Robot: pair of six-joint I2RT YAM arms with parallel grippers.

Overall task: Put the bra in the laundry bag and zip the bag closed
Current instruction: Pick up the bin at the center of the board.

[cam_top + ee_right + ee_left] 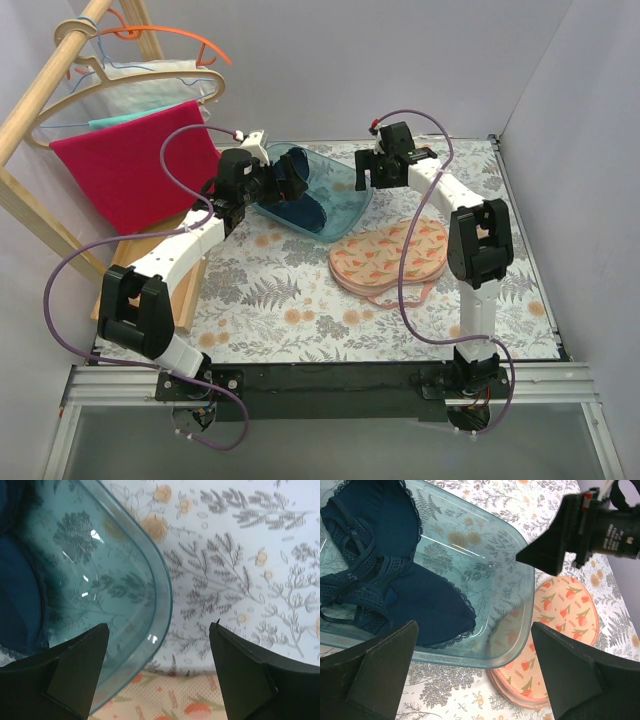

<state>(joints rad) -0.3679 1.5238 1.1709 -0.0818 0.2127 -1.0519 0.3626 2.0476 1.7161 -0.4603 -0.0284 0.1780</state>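
The dark navy bra (395, 587) lies inside a translucent teal tub (517, 575), and shows in the top view (300, 210) too. The peach floral laundry bag (390, 255) lies on the table right of the tub, partly under its corner (560, 625), and shows at the bottom of the right wrist view (190, 700). My left gripper (290, 180) is open over the tub's near-left side (475, 652). My right gripper (362, 172) is open above the tub's right rim (159, 652); it also shows in the left wrist view (560, 535). Neither holds anything.
A red towel (130, 170) hangs on hangers from a wooden rack (40, 110) at the back left. The tub (320, 195) stands on the floral tablecloth (300, 300). White walls close the back and right sides.
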